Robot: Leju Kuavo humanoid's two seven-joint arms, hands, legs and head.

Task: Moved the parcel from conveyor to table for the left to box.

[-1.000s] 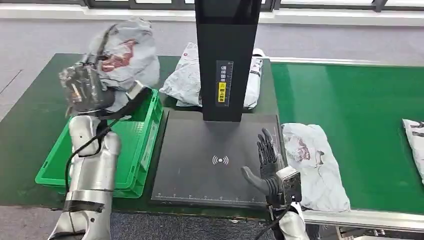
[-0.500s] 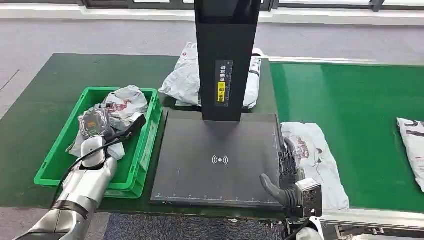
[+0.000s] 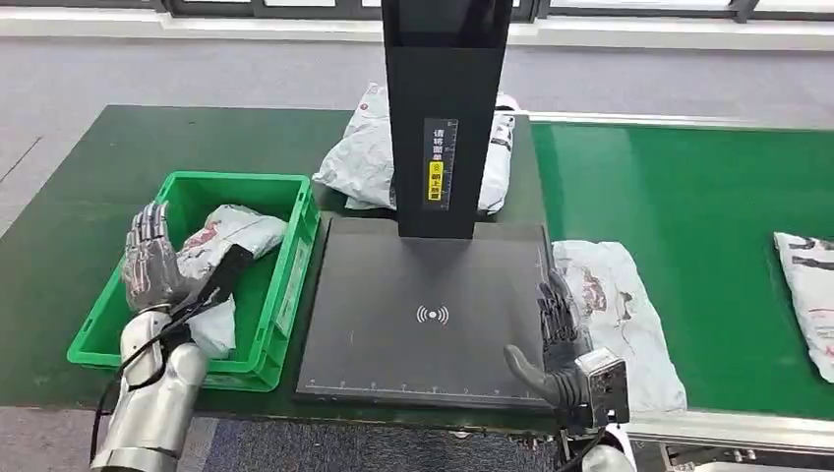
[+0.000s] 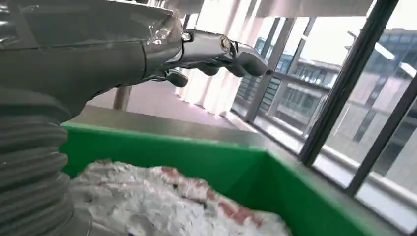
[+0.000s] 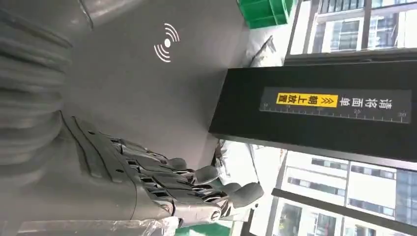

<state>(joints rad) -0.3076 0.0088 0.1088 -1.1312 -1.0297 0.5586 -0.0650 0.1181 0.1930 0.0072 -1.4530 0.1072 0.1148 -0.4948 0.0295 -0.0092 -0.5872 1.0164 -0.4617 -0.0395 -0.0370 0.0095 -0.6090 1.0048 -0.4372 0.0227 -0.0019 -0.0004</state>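
R hand (image 3: 553, 329) at near edge of scan pad (image 3: 393, 315), fingers spread, holding nothing; it sits just beside parcel (image 3: 620, 315) lying on conveyor (image 3: 688, 216) at pad's R side. L hand (image 3: 152, 261) raised over near-left part of green bin (image 3: 285, 285), fingers apart, nothing in grasp. Bagged parcel (image 3: 231, 236) lies inside bin, below and beside L hand, not touching per wrist view. Black post (image 3: 443, 118) stands at pad's far edge. Behind post, another bag (image 3: 359, 157) on table (image 3: 79, 197). Further bag (image 3: 806, 295) on conveyor, far R, partly cut off by frame.
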